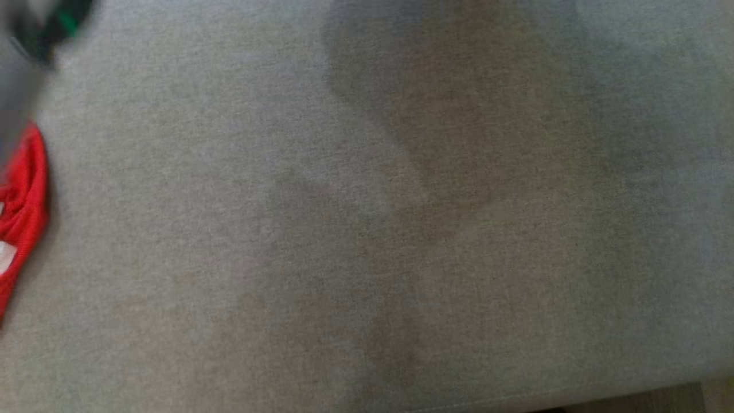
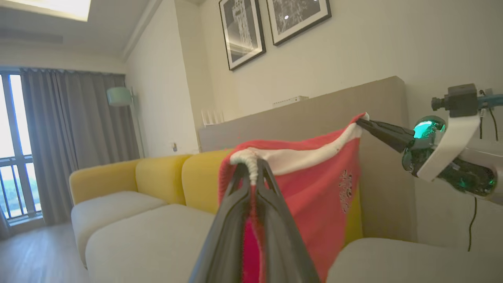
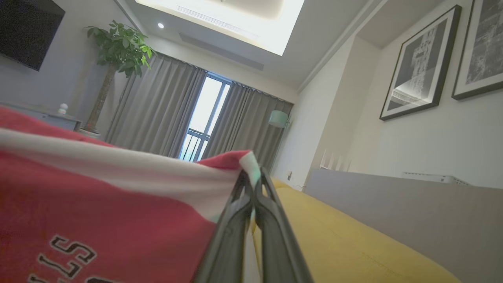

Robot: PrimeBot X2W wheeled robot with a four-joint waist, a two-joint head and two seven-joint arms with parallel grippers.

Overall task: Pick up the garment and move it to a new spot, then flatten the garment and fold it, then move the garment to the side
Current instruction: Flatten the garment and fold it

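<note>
The red garment [image 2: 314, 184] hangs stretched in mid-frame of the left wrist view, above the grey sofa seat [image 2: 157, 243]. The left hand [image 2: 254, 167] is clamped on one end of its white trim [image 2: 306, 157] — the right hand [image 2: 360, 122], further right, pinches the other end. In the head view a red fold shows at the left edge.
</note>
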